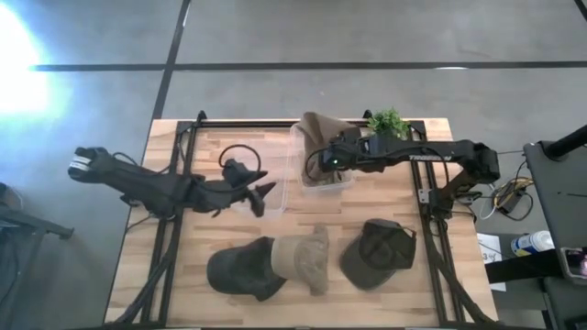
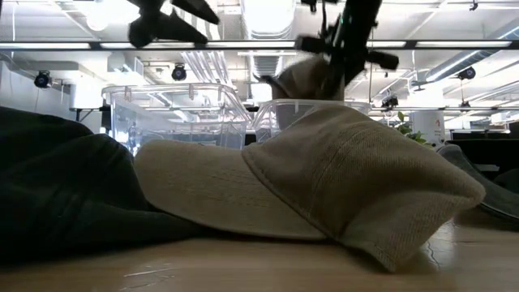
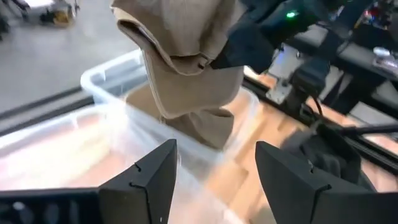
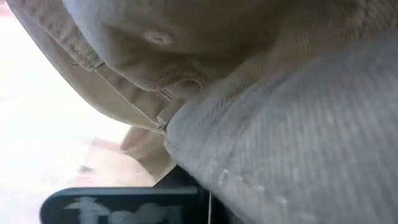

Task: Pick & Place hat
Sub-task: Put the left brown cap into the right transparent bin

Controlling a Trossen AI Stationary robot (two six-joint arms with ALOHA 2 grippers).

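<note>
A tan hat [image 1: 321,125] [image 3: 186,56] [image 2: 302,79] hangs over the right clear bin [image 1: 347,181] [image 3: 99,79], held by my right gripper [image 1: 323,163] [image 3: 249,43], which is shut on it. The hat's cloth [image 4: 280,124] fills the right wrist view. My left gripper [image 1: 261,194] [image 3: 214,149] is open, raised over the left clear bin [image 1: 286,188], and points toward the held hat without touching anything. Three more hats lie on the table's near part: dark green [image 1: 240,269], tan [image 1: 307,259] [image 2: 324,178], and dark olive [image 1: 378,252]. My right gripper grips the tan hat at a folded edge on its side [image 3: 210,62], coming in steeply downward from the table's right. The cloth itself hides the fingertips. The hat hangs bunched and slack below the hold, and its lower end [image 3: 202,121] is above another tan hat in the right bin.
A small green plant [image 1: 388,121] stands at the far edge beside the right arm. A black cable loop [image 1: 240,151] lies near the left bin. The two bins sit side by side at the table's middle; dark frame rails [image 1: 424,197] run along both sides.
</note>
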